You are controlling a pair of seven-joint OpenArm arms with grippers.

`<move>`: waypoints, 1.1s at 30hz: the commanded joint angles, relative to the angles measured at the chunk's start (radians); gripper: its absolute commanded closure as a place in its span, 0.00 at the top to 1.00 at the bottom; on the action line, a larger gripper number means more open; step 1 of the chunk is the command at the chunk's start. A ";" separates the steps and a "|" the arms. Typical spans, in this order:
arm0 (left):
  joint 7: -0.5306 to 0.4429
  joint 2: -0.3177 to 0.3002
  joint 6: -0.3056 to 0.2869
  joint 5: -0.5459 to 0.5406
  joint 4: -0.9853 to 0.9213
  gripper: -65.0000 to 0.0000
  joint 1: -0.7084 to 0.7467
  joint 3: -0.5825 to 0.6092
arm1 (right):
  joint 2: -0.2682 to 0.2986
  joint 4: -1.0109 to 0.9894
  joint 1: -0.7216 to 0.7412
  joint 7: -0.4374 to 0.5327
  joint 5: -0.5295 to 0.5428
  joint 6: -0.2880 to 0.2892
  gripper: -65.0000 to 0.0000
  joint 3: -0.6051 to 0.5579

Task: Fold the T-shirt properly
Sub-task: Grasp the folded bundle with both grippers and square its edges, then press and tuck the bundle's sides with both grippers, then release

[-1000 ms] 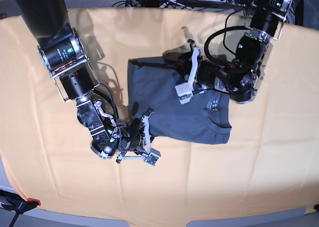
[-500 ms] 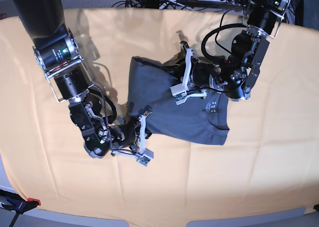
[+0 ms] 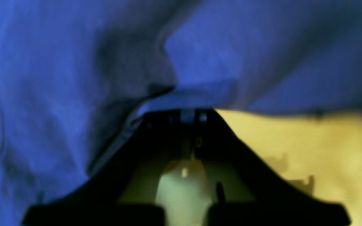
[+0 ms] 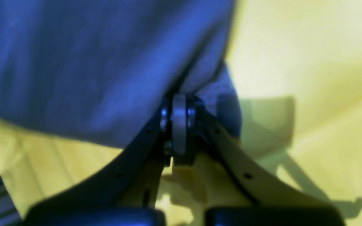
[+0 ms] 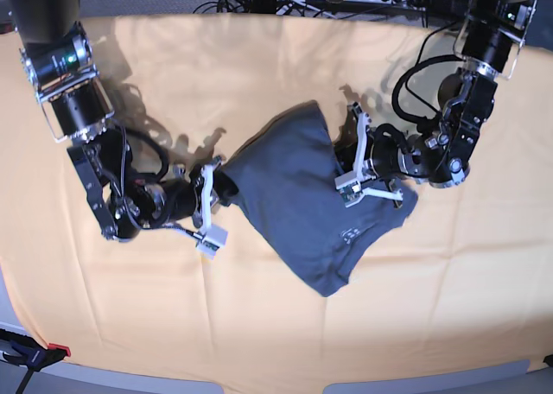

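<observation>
The right gripper (image 5: 210,206) has its jaws pinched tight on one edge of the T-shirt (image 5: 298,195). The shirt hangs bunched between both arms above the orange tabletop (image 5: 458,273). The left gripper (image 5: 356,156) pinches the other edge tight.

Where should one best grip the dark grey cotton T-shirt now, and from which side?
The dark grey cotton T-shirt is best gripped at its two opposite hems, from the sides, as the right gripper and left gripper do: the edges give thin folds.
</observation>
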 commanded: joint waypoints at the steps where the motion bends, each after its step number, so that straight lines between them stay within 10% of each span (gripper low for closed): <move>1: 0.003 -0.015 0.014 0.023 0.005 0.00 -0.028 -0.007 | 0.004 0.034 -0.012 -0.005 0.009 -0.002 0.00 0.019; 11: -0.067 -0.015 -0.023 0.023 -0.056 0.00 -0.149 -0.007 | -0.101 0.386 -0.346 -0.004 -0.062 -0.056 0.00 0.327; 20: -0.008 -0.015 0.019 -0.007 -0.055 0.00 -0.177 -0.008 | -0.241 0.437 -0.463 -0.004 -0.084 -0.037 0.00 0.361; 33: 0.383 -0.120 0.179 -0.312 -0.048 0.00 -0.239 -0.012 | -0.153 0.539 -0.445 -0.009 -0.124 -0.049 0.00 0.496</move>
